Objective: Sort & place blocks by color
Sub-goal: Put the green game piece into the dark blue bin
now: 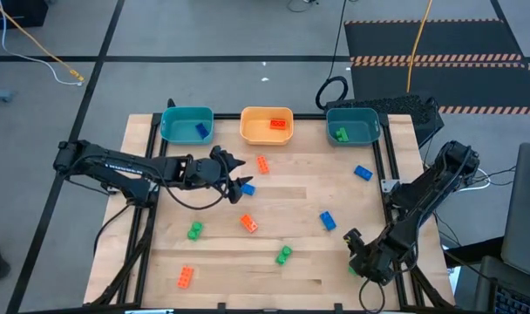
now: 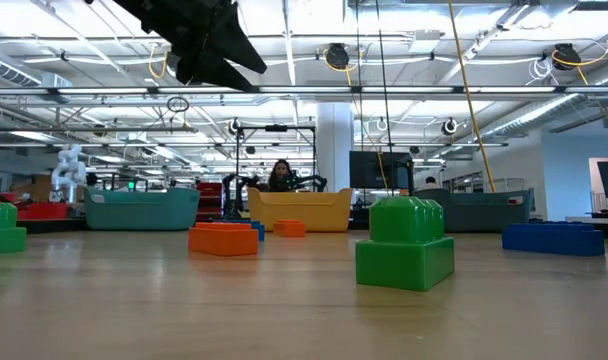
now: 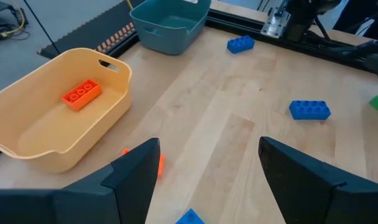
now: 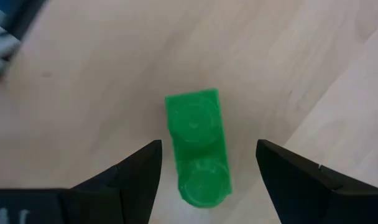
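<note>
My right gripper (image 4: 209,149) hangs open near the table's near right corner (image 1: 356,253), pointing steeply down. A green block (image 4: 197,149) lies flat on the wood below it, between the two fingers and touching neither. My left gripper (image 3: 207,155) is open and holds nothing. It hovers over the middle of the table (image 1: 241,174), between a loose orange block (image 1: 263,164) and a blue block (image 1: 248,187), and shows at the top of the low view (image 2: 209,45). Three trays stand along the far edge.
The left teal tray (image 1: 185,115) holds a blue block, the orange tray (image 1: 267,112) an orange one, the right teal tray (image 1: 363,113) a green one. Loose on the wood lie blue (image 1: 363,173) (image 1: 328,221), orange (image 1: 248,223) (image 1: 186,276) and green blocks (image 1: 195,231) (image 1: 284,255).
</note>
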`<control>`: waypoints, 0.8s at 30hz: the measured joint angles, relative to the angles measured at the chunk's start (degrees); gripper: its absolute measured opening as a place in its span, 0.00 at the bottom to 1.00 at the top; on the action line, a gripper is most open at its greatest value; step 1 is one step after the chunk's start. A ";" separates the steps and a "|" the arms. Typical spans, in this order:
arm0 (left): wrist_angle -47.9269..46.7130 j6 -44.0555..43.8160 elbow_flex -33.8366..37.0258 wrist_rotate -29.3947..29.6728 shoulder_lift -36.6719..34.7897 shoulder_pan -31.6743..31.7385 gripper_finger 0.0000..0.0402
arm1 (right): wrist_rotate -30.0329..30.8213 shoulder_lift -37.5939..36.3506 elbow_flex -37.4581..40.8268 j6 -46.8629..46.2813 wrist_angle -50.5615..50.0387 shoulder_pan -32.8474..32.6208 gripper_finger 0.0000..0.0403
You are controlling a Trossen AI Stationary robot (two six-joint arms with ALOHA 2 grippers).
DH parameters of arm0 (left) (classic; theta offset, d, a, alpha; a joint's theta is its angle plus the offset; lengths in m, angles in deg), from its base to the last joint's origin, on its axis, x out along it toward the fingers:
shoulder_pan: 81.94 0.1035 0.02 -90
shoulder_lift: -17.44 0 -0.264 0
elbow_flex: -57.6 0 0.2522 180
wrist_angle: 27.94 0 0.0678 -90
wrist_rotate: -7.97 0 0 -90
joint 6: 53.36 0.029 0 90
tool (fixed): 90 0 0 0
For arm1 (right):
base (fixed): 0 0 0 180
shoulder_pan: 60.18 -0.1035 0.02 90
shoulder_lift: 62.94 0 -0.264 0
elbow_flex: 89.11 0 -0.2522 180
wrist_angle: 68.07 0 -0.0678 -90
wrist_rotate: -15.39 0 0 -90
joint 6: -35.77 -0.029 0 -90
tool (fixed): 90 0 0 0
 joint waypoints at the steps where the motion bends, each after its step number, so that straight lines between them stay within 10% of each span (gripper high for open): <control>1: 0.00 0.39 0.00 0.02 0.00 0.07 0.68 | 0.01 0.80 0.00 0.05 0.01 -0.11 0.63; 8: 0.02 2.42 0.00 0.98 0.00 0.06 0.68 | 2.70 4.23 0.00 -1.25 -0.60 -0.18 0.59; 15: 0.04 3.66 0.00 1.03 0.00 0.80 0.68 | 2.17 4.64 0.00 -6.52 -1.46 -0.03 0.32; 24: 0.04 3.61 0.00 1.05 0.00 1.20 0.68 | 1.43 3.40 -0.07 -7.43 -1.97 0.49 0.31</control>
